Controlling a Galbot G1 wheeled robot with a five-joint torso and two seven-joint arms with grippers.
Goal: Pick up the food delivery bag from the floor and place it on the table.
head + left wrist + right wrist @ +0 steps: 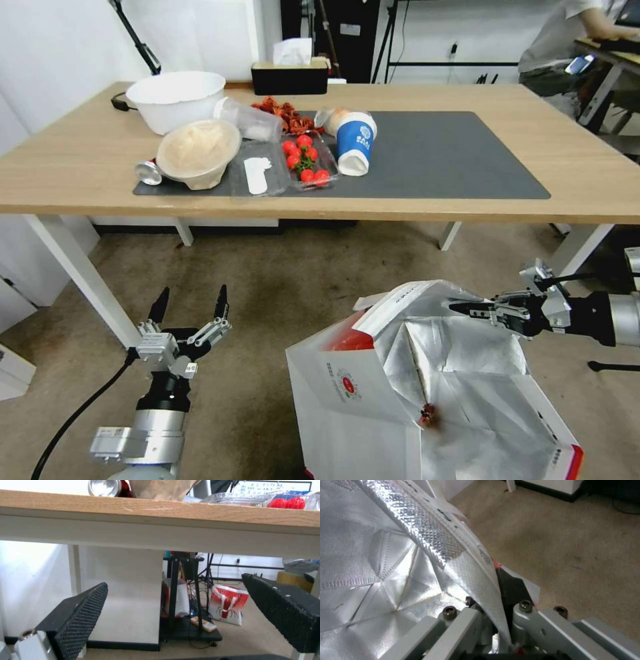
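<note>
The food delivery bag (pixel 373 400) is a big white-and-red box with silver foil lining, in front of the table (pixel 587 167) at the lower right of the head view. My right gripper (pixel 467 309) is shut on the bag's upper rim. In the right wrist view the foil wall (pixel 430 545) runs between the clamped fingers (pixel 510 587). My left gripper (pixel 190 308) is open with nothing in it, low at the left near a white table leg (pixel 80 273). Its pads (pixel 83 615) point under the table's edge.
On the dark grey mat (pixel 453 157) stand a paper bowl (pixel 199 152), a box of tomatoes (pixel 305 160) and a blue cup (pixel 355 141); a white bowl stands beside the mat, and a black tissue box (pixel 290 75) stands behind the mat. Beige carpet (pixel 280 280) lies between the arms. A small red-and-white bag (pixel 228 607) stands far under the table.
</note>
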